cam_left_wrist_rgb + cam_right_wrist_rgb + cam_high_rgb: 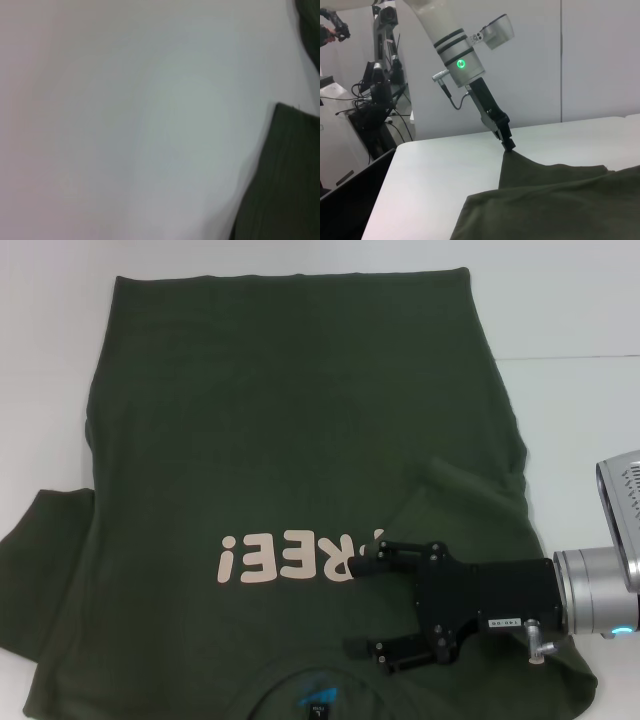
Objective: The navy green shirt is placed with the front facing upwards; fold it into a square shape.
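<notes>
The navy green shirt (290,440) lies spread on the white table (580,300), print up, collar toward the robot. The right gripper (372,605) hovers over the shirt beside the "FREE!" lettering (295,557), fingers apart. In the right wrist view, the left gripper (509,145) pinches a raised shirt corner, closed on the cloth

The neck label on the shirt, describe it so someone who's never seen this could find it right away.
A big dark green shirt covers most of the white table. Follow it to the edge nearest the robot, below the pale upside-down lettering, to the collar curve. The label sits there, the only blue patch on the cloth.
</notes>
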Tool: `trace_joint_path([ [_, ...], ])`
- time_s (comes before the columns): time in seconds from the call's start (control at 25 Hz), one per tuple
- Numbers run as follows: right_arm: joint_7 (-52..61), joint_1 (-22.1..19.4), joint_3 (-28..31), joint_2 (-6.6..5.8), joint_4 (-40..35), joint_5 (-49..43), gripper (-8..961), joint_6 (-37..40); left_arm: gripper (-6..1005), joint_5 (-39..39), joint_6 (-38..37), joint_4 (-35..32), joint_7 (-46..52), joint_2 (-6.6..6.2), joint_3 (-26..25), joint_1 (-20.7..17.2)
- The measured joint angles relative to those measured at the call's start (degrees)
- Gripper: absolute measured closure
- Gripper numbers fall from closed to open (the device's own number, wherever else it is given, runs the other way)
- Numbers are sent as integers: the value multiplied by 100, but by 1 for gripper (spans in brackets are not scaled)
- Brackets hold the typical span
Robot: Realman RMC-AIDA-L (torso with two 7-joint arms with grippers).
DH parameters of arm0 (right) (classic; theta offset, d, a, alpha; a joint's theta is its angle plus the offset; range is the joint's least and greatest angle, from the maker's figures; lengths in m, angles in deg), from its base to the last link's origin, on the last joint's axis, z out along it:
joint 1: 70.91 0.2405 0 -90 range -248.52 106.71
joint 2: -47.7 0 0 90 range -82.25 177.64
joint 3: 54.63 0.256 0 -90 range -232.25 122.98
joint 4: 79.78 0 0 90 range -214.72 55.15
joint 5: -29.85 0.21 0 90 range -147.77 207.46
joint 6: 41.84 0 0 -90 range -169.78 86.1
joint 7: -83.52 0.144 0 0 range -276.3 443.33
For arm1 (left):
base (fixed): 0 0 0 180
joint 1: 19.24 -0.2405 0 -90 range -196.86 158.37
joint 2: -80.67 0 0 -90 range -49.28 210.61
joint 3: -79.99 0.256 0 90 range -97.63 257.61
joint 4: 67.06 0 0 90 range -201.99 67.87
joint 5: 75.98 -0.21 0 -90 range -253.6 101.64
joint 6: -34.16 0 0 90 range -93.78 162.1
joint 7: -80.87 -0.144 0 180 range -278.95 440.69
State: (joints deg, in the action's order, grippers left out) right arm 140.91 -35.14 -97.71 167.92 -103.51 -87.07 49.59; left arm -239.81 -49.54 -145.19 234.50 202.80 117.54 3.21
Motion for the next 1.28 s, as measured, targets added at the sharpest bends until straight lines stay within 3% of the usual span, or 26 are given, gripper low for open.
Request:
trace_joint_path([
  [0.8, -11, 50, -43, 0, 0, 134, 26, -111, 984, 0, 557, 61, -9, -151, -276, 207],
  [1.28, 7, 72, -43, 0, -9, 134, 27, -111, 981, 1, 650, 43, -9, -166, -276, 296],
])
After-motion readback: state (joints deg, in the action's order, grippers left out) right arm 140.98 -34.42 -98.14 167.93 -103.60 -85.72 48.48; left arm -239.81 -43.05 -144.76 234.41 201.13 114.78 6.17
